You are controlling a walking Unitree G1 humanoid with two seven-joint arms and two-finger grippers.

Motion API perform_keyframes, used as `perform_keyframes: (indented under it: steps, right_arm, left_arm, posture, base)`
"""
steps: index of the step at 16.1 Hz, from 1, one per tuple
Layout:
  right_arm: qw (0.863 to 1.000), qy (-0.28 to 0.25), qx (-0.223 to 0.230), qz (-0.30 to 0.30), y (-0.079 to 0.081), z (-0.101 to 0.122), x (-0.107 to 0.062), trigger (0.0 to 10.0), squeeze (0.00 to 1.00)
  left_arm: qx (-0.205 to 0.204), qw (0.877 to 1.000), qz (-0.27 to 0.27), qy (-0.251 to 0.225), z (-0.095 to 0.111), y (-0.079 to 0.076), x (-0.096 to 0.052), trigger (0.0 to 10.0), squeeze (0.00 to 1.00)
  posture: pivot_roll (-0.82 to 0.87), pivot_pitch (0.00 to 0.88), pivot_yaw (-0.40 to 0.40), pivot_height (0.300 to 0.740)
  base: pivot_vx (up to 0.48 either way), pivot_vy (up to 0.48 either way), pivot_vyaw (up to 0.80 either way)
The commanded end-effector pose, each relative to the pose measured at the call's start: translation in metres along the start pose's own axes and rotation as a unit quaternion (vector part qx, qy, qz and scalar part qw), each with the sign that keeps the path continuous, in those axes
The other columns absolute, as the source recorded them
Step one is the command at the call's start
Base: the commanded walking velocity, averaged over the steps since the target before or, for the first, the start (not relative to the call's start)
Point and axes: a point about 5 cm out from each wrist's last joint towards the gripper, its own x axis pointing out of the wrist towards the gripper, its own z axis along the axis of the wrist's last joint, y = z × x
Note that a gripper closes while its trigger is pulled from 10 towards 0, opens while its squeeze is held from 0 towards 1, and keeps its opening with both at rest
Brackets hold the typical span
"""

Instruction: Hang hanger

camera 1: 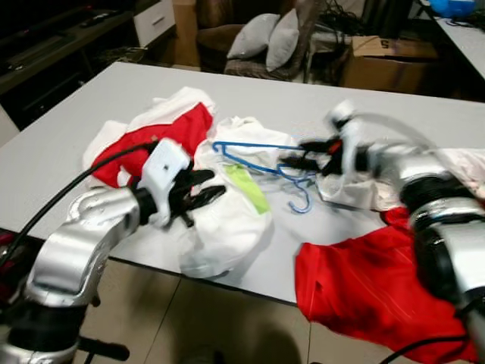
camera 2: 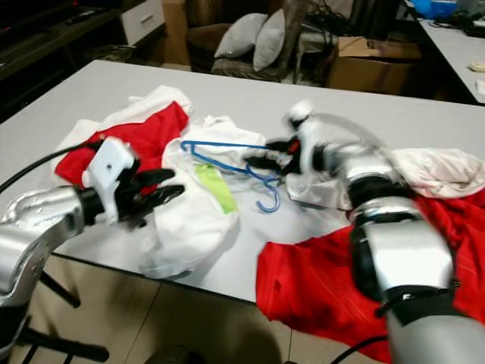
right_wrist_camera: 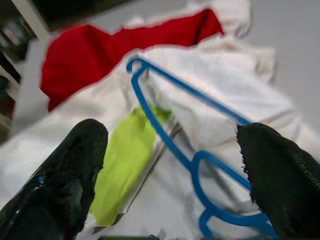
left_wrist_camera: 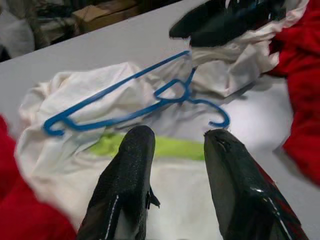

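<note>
A blue plastic hanger point(camera 1: 250, 155) lies flat on a crumpled white garment point(camera 1: 227, 220) with a green label point(camera 1: 250, 188), in the middle of the grey table point(camera 1: 303, 98). Its hook point(camera 1: 301, 199) points toward the table's front edge. My left gripper point(camera 1: 214, 186) hovers open over the white garment, just left of the hanger point(left_wrist_camera: 115, 88), with nothing between its fingers. My right gripper point(camera 1: 292, 153) is open wide at the hanger's neck end, and the blue wire point(right_wrist_camera: 200, 95) lies between and below its fingers, not clasped.
A red-and-white garment point(camera 1: 151, 140) lies at the left, and a red garment point(camera 1: 364, 280) drapes over the front right edge. Another pale cloth point(camera 2: 447, 167) lies at the right. Beyond the table are a chair with grey pillows point(camera 1: 265, 34) and a cardboard box point(camera 1: 386, 57).
</note>
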Motion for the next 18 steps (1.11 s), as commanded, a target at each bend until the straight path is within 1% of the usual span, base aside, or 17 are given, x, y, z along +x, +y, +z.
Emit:
perform_keyframes:
  steps: [1,2,3,4,5,6,7,8,9,10,12,13,14,15,16,17,18]
  right_arm:
    - [1.0,-0.006,-0.003,0.018,0.002,0.004,-0.001,10.0,0.0]
    - [0.999,0.013,-0.017,0.023,0.002,-0.001,-0.004,10.0,0.0]
    - [0.997,0.056,-0.055,0.014,-0.001,-0.01,-0.007,10.0,0.0]
    - [0.987,0.099,-0.123,-0.04,-0.007,-0.018,-0.008,10.0,0.0]
    - [0.974,0.117,-0.175,-0.085,-0.011,-0.022,-0.007,10.0,0.0]
    - [0.975,0.116,-0.169,-0.083,-0.008,-0.025,-0.001,10.0,0.0]
    - [0.977,0.117,-0.16,-0.076,-0.004,-0.028,0.008,10.0,0.0]
    - [0.975,0.123,-0.167,-0.081,-0.002,-0.032,0.015,10.0,0.0]
    - [0.972,0.124,-0.169,-0.102,0.001,-0.036,0.026,10.0,0.0]
    - [0.972,0.126,-0.165,-0.109,0.003,-0.04,0.031,10.0,0.0]
    - [0.972,0.139,-0.161,-0.099,0.009,-0.049,0.041,10.0,0.0]
    - [0.966,0.163,-0.176,-0.1,0.012,-0.056,0.046,10.0,0.0]
    - [0.959,0.178,-0.188,-0.117,0.011,-0.06,0.048,10.0,0.0]
    - [0.955,0.186,-0.183,-0.143,0.01,-0.063,0.048,10.0,0.0]
    - [0.952,0.188,-0.178,-0.163,0.009,-0.066,0.049,4.2,0.0]
    - [0.952,0.189,-0.172,-0.167,0.009,-0.067,0.049,0.0,0.0]
    - [0.953,0.189,-0.17,-0.164,0.01,-0.068,0.05,0.0,0.0]
  left_arm:
    - [-0.009,1.0,-0.002,0.006,0.0,0.001,0.002,10.0,0.0]
    - [-0.006,1.0,-0.011,0.01,-0.001,0.0,0.005,10.0,0.0]
    - [-0.005,1.0,-0.017,0.013,-0.002,0.0,0.009,10.0,0.0]
    - [0.014,1.0,-0.011,0.025,-0.003,0.002,0.012,10.0,0.0]
    - [0.029,0.999,-0.003,0.038,-0.005,0.004,0.013,10.0,0.0]
    - [0.041,0.998,-0.001,0.053,-0.009,0.004,0.014,10.0,0.0]
    - [0.041,0.997,-0.006,0.059,-0.011,0.001,0.013,10.0,0.0]
    - [0.04,0.997,-0.012,0.059,-0.011,-0.002,0.013,10.0,0.0]
    - [0.041,0.997,-0.018,0.059,-0.011,-0.005,0.014,10.0,0.0]
    - [0.042,0.997,-0.02,0.058,-0.01,-0.007,0.016,10.0,0.0]
    - [0.042,0.997,-0.025,0.056,-0.009,-0.009,0.018,10.0,0.0]
    - [0.043,0.997,-0.027,0.055,-0.008,-0.009,0.018,10.0,0.0]
    - [0.043,0.997,-0.024,0.056,-0.008,-0.009,0.017,10.0,0.0]
    - [0.044,0.997,-0.021,0.059,-0.009,-0.009,0.016,10.0,0.0]
    - [0.044,0.997,-0.019,0.061,-0.01,-0.009,0.015,10.0,0.0]
    - [0.045,0.997,-0.018,0.064,-0.01,-0.009,0.015,10.0,0.0]
    - [0.046,0.997,-0.018,0.065,-0.01,-0.01,0.015,10.0,0.0]
  posture:
    - [0.02,0.0,0.089,0.74]
    - [0.01,0.0,0.094,0.74]
    - [0.0,0.0,0.092,0.74]
    - [0.01,0.0,0.087,0.74]
    - [0.01,0.0,0.088,0.74]
    - [0.01,0.0,0.084,0.74]
    - [0.02,0.0,0.08,0.74]
    - [0.02,0.0,0.08,0.74]
    - [0.03,0.0,0.076,0.74]
    - [0.03,0.0,0.074,0.74]
    - [0.04,0.0,0.063,0.74]
    - [0.05,0.0,0.056,0.74]
    - [0.06,0.0,0.053,0.74]
    - [0.06,0.0,0.052,0.74]
    - [0.06,0.0,0.049,0.74]
    - [0.07,0.0,0.047,0.74]
    - [0.07,0.0,0.047,0.74]
  base:
    - [0.0,0.0,0.0]
    - [0.0,0.0,0.0]
    - [0.0,0.0,0.0]
    - [0.0,0.0,0.0]
    - [0.0,0.0,0.0]
    - [0.0,0.0,0.0]
    - [0.0,0.0,0.0]
    - [0.0,0.0,0.0]
    - [0.0,0.0,0.0]
    - [0.0,0.0,0.0]
    - [0.0,0.0,0.0]
    - [0.0,0.0,0.0]
    - [0.0,0.0,0.0]
    - [0.0,0.0,0.0]
    - [0.0,0.0,0.0]
    - [0.0,0.0,0.0]
    - [0.0,0.0,0.0]
